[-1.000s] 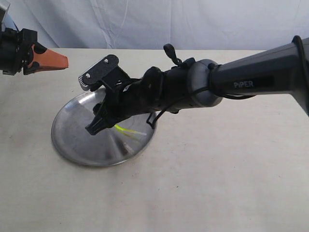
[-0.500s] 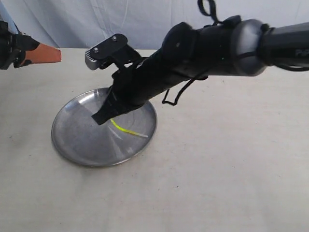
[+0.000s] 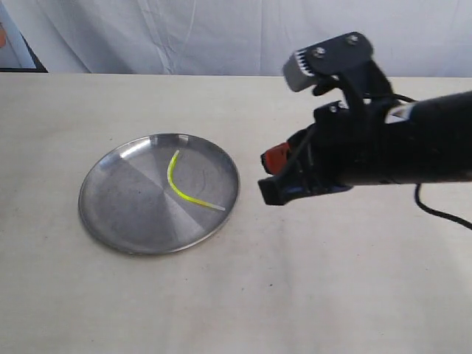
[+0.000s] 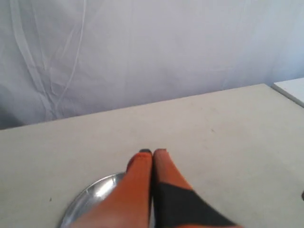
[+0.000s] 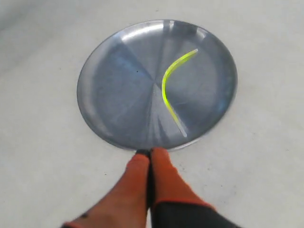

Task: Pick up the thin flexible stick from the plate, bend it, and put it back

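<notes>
The thin flexible stick (image 3: 175,184), neon yellow-green with a whitish tip, lies bent in a curve on the round metal plate (image 3: 118,199). Nothing is touching it. My right gripper (image 3: 267,192) hovers just right of the plate, shut and empty. In the right wrist view its orange fingers (image 5: 151,153) are pressed together at the rim of the plate (image 5: 118,95), with the curved stick (image 5: 165,85) beyond them. My left gripper (image 4: 152,152) is shut with nothing in it. It is held high up, well to the left of the plate, with only a sliver showing at the exterior view's left border.
The plate rests on a beige table (image 3: 332,295). A white cloth backdrop (image 3: 221,37) hangs behind the far edge. A white flat object (image 4: 290,88) sits at the table's corner in the left wrist view.
My right gripper has drawn back to the right off the plate and closed. The stick still lies bent on the plate. The left gripper has retreated leftward.
</notes>
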Available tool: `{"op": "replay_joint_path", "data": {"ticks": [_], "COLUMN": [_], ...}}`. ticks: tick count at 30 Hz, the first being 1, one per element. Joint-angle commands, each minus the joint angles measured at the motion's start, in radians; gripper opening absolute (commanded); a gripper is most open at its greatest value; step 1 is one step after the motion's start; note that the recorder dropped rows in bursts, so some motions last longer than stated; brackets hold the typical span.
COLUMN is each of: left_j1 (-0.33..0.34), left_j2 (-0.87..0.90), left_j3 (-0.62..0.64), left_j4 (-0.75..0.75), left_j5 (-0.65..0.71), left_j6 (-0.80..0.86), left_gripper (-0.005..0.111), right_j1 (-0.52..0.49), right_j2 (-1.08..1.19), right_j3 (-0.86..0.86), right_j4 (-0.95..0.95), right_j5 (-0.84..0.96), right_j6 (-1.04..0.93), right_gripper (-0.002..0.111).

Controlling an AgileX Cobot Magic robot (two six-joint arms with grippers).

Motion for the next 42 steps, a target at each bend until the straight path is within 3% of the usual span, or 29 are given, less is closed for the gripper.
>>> {"op": "replay_joint_path", "data": {"ticks": [1,12,14,17,23,30,32,37,42], "left_j1": [0.005,0.005,0.005,0.005,0.005,0.005,0.005,0.005,0.005], "left_j2": [-0.09,-0.134,-0.134,-0.134,-0.134,-0.134,-0.134,-0.134,-0.134], "left_j3": [0.022,0.022,0.022,0.022,0.022,0.022,0.022,0.022,0.022], "left_j4": [-0.015,-0.015,-0.015,-0.014,-0.014,-0.014,-0.014,-0.014,-0.014], "left_j5": [-0.011,-0.011,-0.011,-0.016,-0.016,-0.016,-0.016,-0.016,-0.018], "left_j6": [-0.012,-0.012,-0.012,-0.012,-0.012,-0.012,-0.012,-0.012,-0.012], "left_gripper": [0.0,0.0,0.0,0.0,0.0,0.0,0.0,0.0,0.0], "right_j1": [-0.004,-0.004,-0.009,-0.068,-0.313,-0.342,-0.342,-0.374,-0.458], "right_j2": [-0.189,-0.42,-0.472,-0.575,-0.799,-0.895,-0.901,-0.974,-1.081], "right_j3": [0.064,0.064,0.066,0.123,0.369,0.52,0.549,0.592,0.667], "right_j4": [0.007,0.004,-0.067,-0.062,0.15,0.137,0.071,-0.333,-0.394], "right_j5": [0.01,0.018,-0.014,-0.101,-0.245,-0.289,-0.306,-0.277,-0.264], "right_j6": [0.017,0.017,0.004,0.008,0.039,0.039,0.08,0.441,0.51], "right_gripper": [0.0,0.0,0.0,0.0,0.0,0.0,0.0,0.0,0.0]}}
